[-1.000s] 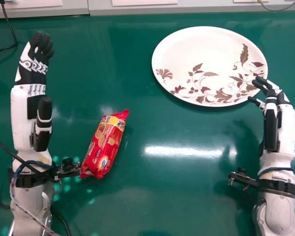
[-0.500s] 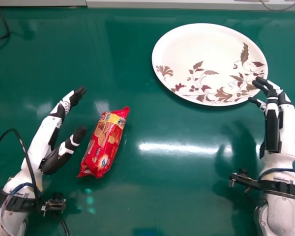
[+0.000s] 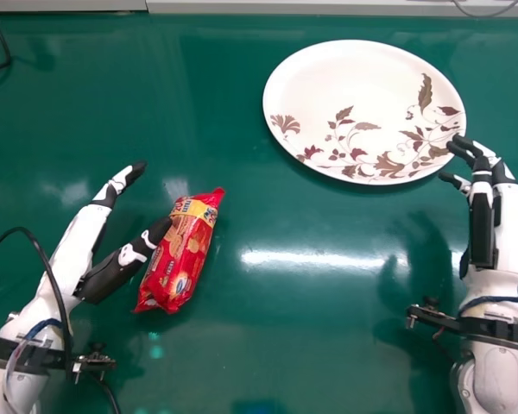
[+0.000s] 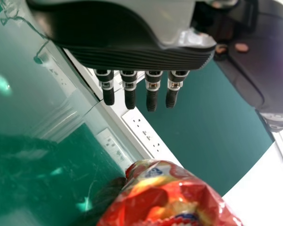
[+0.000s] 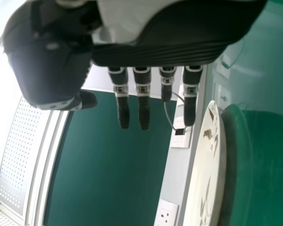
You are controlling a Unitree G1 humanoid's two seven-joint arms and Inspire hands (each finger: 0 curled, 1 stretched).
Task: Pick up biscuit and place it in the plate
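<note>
In the head view, from the lower left, a left hand [image 3: 80, 237] stretched forward and slanted toward the robot's right; fingers straight and close together, thumb spread wide of them, with nothing in the gap between; thumb tip overlapping the near left side of a biscuit packet [image 3: 186, 250], touching or just above, impossible to tell which; at the right side, a right hand [image 3: 482, 220] pointing forward, empty, with loosely extended fingers at the edge of a plate [image 3: 363, 95], contact again unclear.

On the green table [image 3: 285, 336], to the left of the plate and nearer to the robot, the packet lying at a slant, far end tipped toward the robot's right; glossy red wrapper, yellow band near that end, pictured biscuits along the front, ends pinched and crinkled; in the left wrist view, crumpled and shiny, close by the hand.
</note>
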